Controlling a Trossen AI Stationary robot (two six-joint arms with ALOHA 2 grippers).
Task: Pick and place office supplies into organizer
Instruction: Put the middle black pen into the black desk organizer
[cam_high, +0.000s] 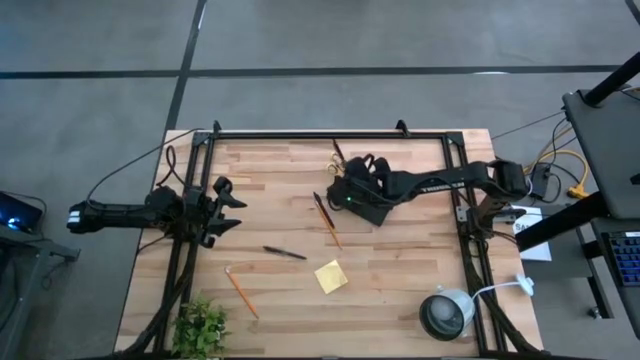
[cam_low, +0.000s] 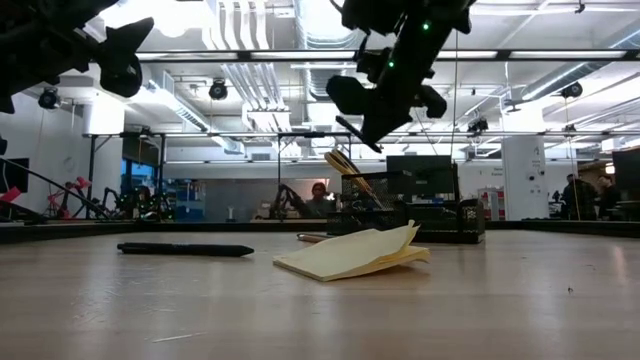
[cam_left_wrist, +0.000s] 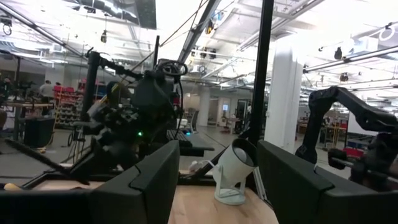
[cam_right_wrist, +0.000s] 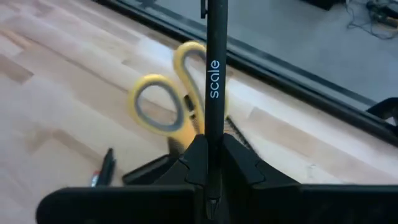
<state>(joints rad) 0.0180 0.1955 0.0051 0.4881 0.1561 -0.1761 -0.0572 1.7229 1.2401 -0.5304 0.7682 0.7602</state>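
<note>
While clamping a black pen (cam_right_wrist: 213, 93), right hand (cam_right_wrist: 209, 163) hovers over organizer (cam_high: 362, 200).

Pale wood-plank table (cam_high: 400, 290), glossy black pen (cam_right_wrist: 212, 81), yellow plastic scissors (cam_right_wrist: 163, 102).

Top-down: right tool (cam_high: 352, 188) sits over the black organizer (cam_high: 368, 205), near the surface (cam_high: 400, 280) centre-back. Scissors (cam_high: 335, 160) stand in the organizer. Left tool (cam_high: 225, 207) hangs at the left edge, fingers spread, holding nothing. On the wood: pencil and pen pair (cam_high: 324, 216) left of the organizer, black pen (cam_high: 284, 253), sticky pad (cam_high: 331, 276), orange pencil (cam_high: 240, 290). Plant (cam_high: 200, 328) front left, lamp (cam_high: 447, 313) front right.
</note>
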